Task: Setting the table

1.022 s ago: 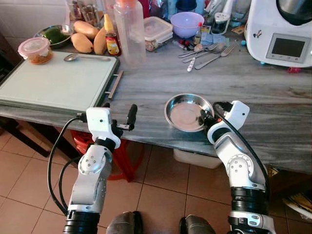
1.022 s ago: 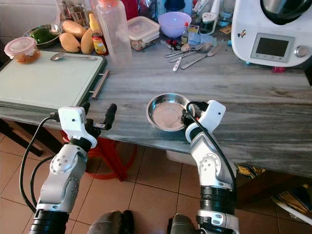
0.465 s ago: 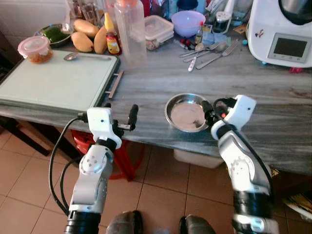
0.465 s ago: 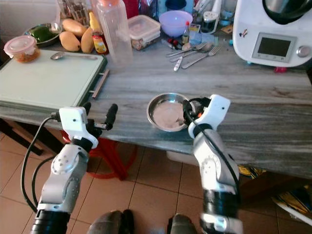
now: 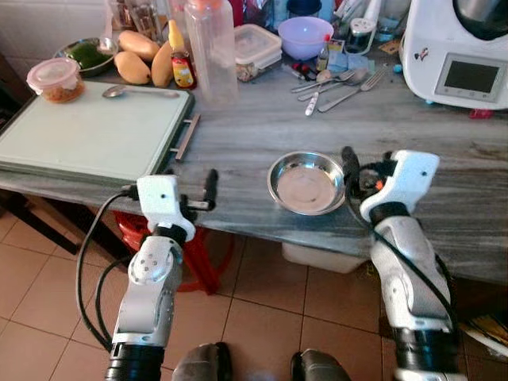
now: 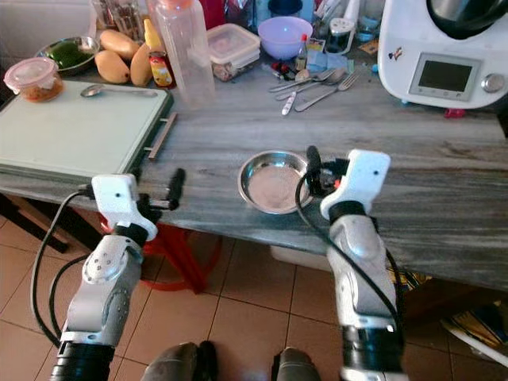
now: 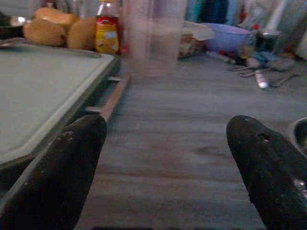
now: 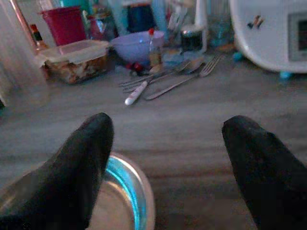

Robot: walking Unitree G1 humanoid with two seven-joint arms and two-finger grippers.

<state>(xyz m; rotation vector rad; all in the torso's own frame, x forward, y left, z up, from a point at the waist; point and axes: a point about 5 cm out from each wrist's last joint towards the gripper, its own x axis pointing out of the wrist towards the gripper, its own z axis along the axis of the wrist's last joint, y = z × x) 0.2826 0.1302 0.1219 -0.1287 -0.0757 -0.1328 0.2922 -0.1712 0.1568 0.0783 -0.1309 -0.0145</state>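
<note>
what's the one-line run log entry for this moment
right gripper: open, at right rim of steel bowl | left gripper: open, idle at table edge | bowl: empty, not held

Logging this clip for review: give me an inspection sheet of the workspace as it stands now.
Surface: grey wood-grain table, steel bowl and cutting board near its front edge.
Job's things: steel bowl empty, upright near the front edge; cutlery pile at the back.
Clutter: green cutting board with a spoon, clear bottle, mangoes, lidded containers, purple bowl, white kitchen appliance.
Grippers: right gripper open, at the steel bowl's right rim, not holding it; left gripper open, low at the table's front edge.
Cables: black cable looped along the left arm.
Surroundings: tiled floor, red stool under the table.
</note>
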